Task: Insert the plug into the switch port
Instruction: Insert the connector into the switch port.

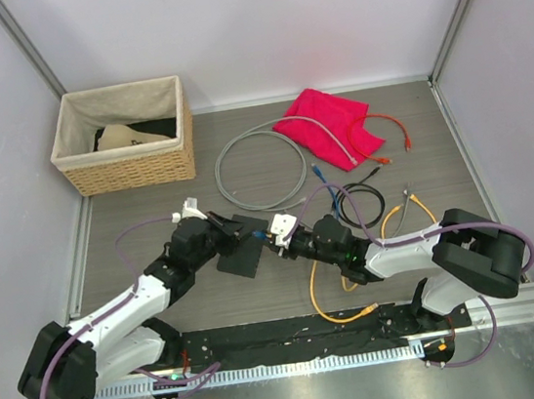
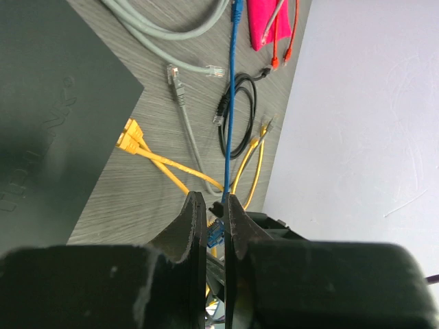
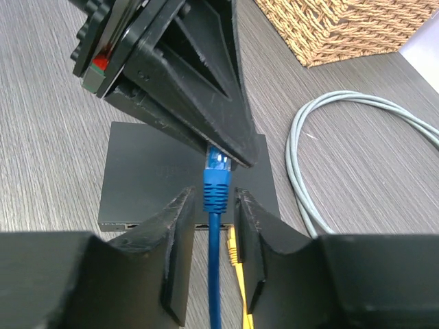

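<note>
The switch (image 1: 238, 255) (image 3: 158, 171) is a flat dark grey box lying on the table between the two arms, with its ports (image 3: 130, 224) along the edge facing the right wrist camera. My left gripper (image 1: 252, 231) (image 2: 211, 205) is shut on the tip of the blue plug (image 3: 218, 163) (image 2: 215, 233) and holds it well above the switch. My right gripper (image 1: 278, 237) (image 3: 214, 200) is open. Its fingers (image 3: 180, 212) stand on either side of the plug's ribbed boot (image 3: 218, 192), with a narrow gap on each side. The blue cable (image 3: 215, 274) runs back between them.
A wicker basket (image 1: 121, 140) stands at the back left. A red cloth (image 1: 331, 122) with an orange cable (image 1: 391, 134) lies at the back right. A coiled grey cable (image 1: 258, 166), a black cable (image 1: 362, 207) and yellow cables (image 1: 334, 299) (image 3: 236, 274) lie around the right arm.
</note>
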{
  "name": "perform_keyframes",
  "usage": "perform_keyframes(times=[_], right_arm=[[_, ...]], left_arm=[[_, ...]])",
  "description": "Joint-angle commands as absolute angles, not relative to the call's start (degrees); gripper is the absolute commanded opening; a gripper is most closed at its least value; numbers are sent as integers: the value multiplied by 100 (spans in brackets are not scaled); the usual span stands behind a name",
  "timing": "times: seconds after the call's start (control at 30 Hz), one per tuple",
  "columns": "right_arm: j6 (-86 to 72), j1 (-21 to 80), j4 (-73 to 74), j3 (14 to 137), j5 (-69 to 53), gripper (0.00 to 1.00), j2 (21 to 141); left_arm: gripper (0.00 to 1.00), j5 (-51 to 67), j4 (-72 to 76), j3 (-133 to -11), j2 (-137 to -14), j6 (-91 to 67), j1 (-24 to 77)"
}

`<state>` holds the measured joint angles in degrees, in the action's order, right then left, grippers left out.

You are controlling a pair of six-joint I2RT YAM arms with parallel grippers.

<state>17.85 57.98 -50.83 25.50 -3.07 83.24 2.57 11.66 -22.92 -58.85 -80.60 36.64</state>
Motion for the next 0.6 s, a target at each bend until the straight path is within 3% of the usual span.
perform_keyframes(times=[0.0, 0.4, 0.57], right_arm=[[1775, 5827, -5361, 2584, -325, 35, 8279], [1925, 5889, -5537, 2628, -114, 34, 8279], [2013, 5897, -5423, 2681, -35, 23, 8314]], left_arm=[[1, 246, 1160, -2566, -5862, -8068, 3683], [1, 369, 1037, -2698, -6073, -8016, 3683], [1, 378, 1020, -2742, -6126, -7998, 3691]])
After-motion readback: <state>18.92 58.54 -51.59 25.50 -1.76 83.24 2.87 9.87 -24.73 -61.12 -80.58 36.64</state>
